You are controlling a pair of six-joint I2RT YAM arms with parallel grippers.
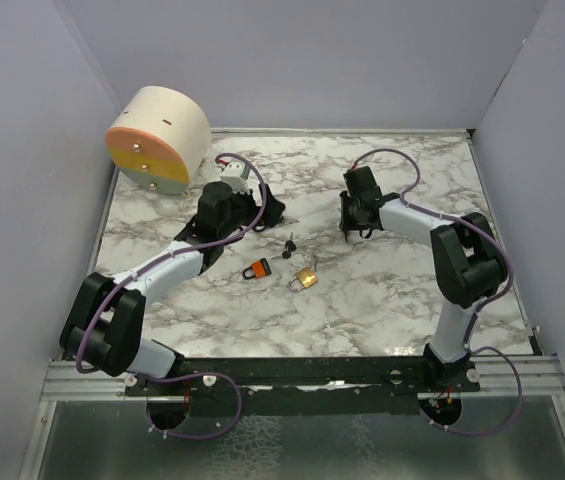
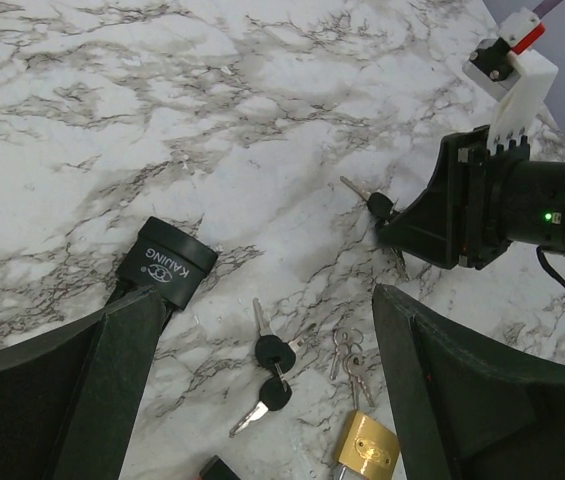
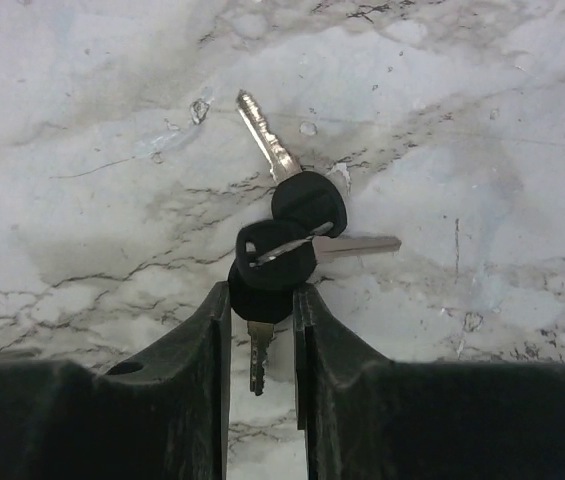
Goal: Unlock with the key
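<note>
Your right gripper (image 3: 260,300) pinches the black-headed keys (image 3: 282,250) tight. Your left gripper (image 2: 267,298) gapes wide over spare keys (image 2: 274,375) and a brass padlock (image 2: 367,445).

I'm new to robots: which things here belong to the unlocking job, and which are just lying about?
For the job: key bunch in the right claw; brass padlock; orange padlock; black lock; loose keys.
Lying about: round tub.

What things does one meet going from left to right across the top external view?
cream drum with an orange face → orange padlock → brass padlock → right gripper, closed on a key bunch.
</note>
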